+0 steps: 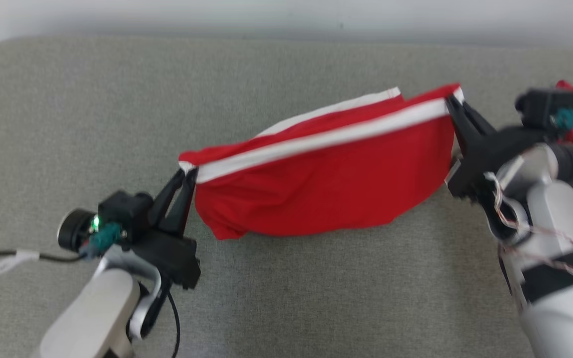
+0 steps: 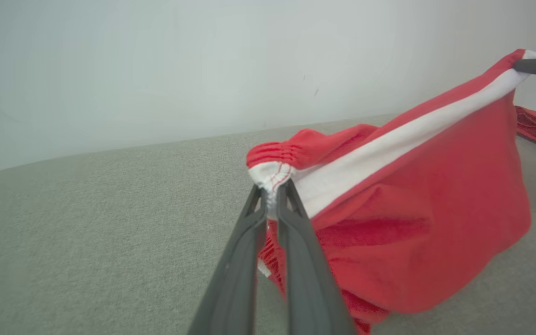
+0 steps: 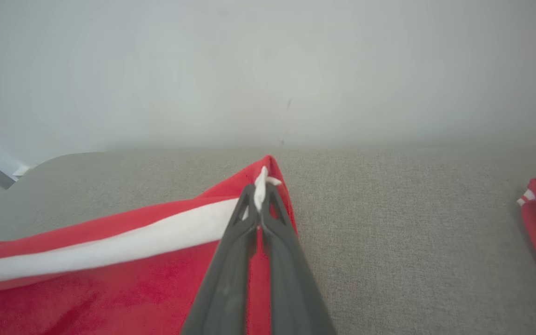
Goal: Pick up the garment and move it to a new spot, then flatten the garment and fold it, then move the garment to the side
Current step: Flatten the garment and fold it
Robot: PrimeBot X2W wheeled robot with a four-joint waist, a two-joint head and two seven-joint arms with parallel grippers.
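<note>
My left gripper [image 1: 187, 175] clamped tight on one top corner, my right gripper [image 1: 451, 105] clamped on the other. Red garment [image 1: 326, 199] strung between them above grey cushion [image 1: 286, 298], belly sagging. My read: light, limp, stretchy. Best hold stays at corners along white stripe [image 1: 316, 141], where thicker seam likely slips less.

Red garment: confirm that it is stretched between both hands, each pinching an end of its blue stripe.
Wrong colour: the stripe is white, not blue. The head view shows the red garment stretched between the left hand and right hand, each pinching an end of that stripe.
</note>
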